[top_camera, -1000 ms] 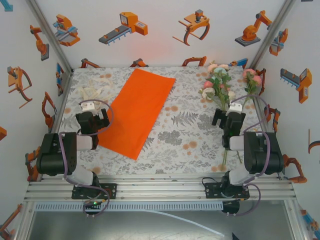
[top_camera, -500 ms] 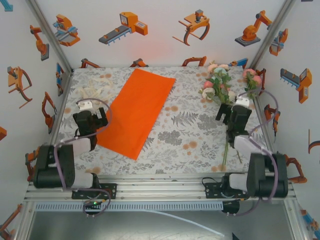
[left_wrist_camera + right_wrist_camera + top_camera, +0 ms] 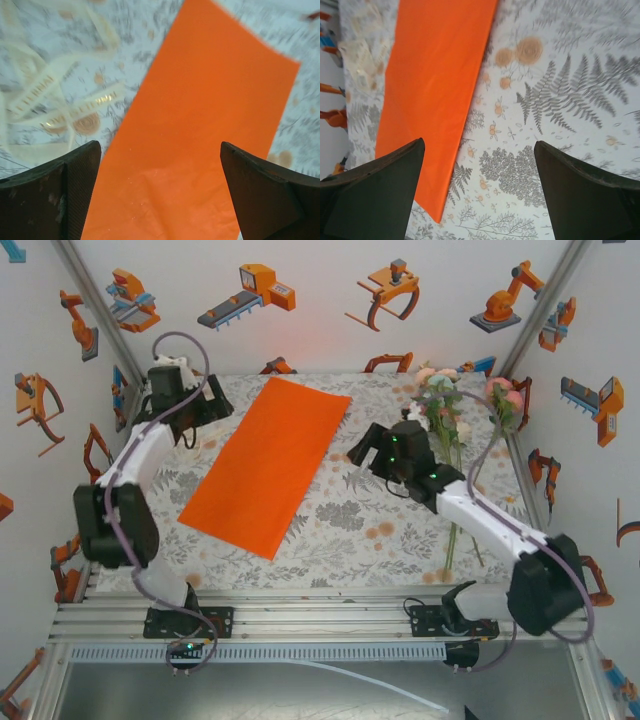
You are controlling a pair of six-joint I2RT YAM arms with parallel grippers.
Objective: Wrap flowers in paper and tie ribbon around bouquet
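The paper lies flat and unfolded on the table. It sits on a slant, with one short end near the middle of the far edge and the other toward the near-left corner.

The flowers lie at the far-right corner, well apart from the paper. Their blooms point to the far edge and their thin stems run back along the right side toward the near edge.

The ribbon lies in loose loops just beside the paper's left long edge, toward the far-left corner. Whether it touches the sheet is unclear.

The left gripper hovers over the far-left part of the table. Its fingers are spread wide with nothing between them — below the gap is orange paper, with the ribbon off to one side.

The right gripper hangs over the middle of the table, between the paper and the flowers. Its fingers are also spread wide and hold nothing — under it are the leaf-print cloth and the paper's right long edge.
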